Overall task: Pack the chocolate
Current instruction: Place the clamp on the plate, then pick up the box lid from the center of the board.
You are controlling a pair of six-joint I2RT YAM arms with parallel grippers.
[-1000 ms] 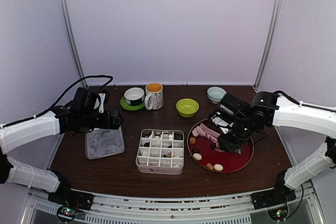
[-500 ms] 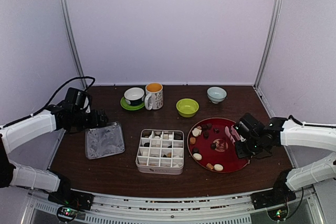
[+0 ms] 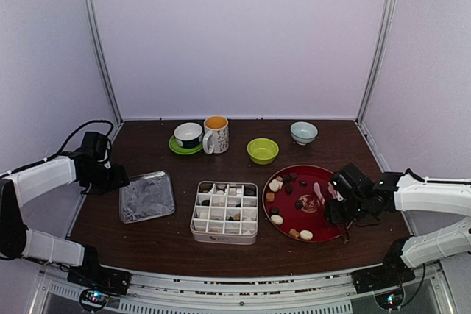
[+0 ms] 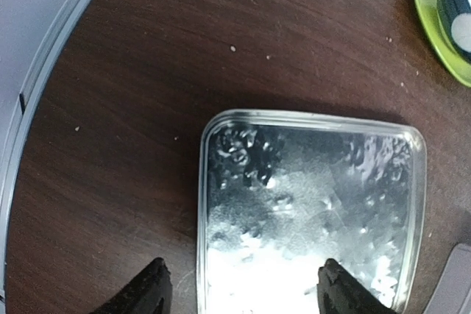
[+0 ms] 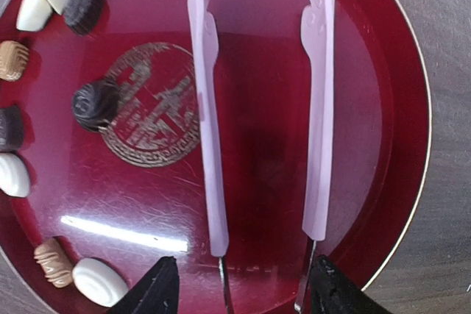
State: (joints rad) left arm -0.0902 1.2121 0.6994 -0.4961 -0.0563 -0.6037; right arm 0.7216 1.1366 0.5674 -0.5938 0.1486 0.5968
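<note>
**Lining up tongs for the next chocolate pick**

Gripping the pink tongs (image 5: 210, 108) loosely in the right gripper (image 5: 243, 284), with jaws spread around the arms just behind the pink tips and tong tips spreading wide over bare red plate (image 5: 368, 108). Noting chocolate (image 5: 96, 104) lying along the plate's left side, well apart from the tips, plus some pieces already sitting in the divided box (image 3: 224, 212). Judging the step as needing: swinging the tips over one piece, straddling it, lowering close to the plate, squeezing gently to avoid flicking it off, then aiming for an unfilled cell. Hovering the left gripper (image 4: 244, 288) by the left edge of the tin lid (image 4: 309, 204), with jaws spread and holding nothing. Comparing with a second ago: having pulled the right arm back from over the pieces toward the plate's right rim, and having withdrawn the left arm leftward, leaving the lid flat on the worktop (image 3: 169, 244)
</note>
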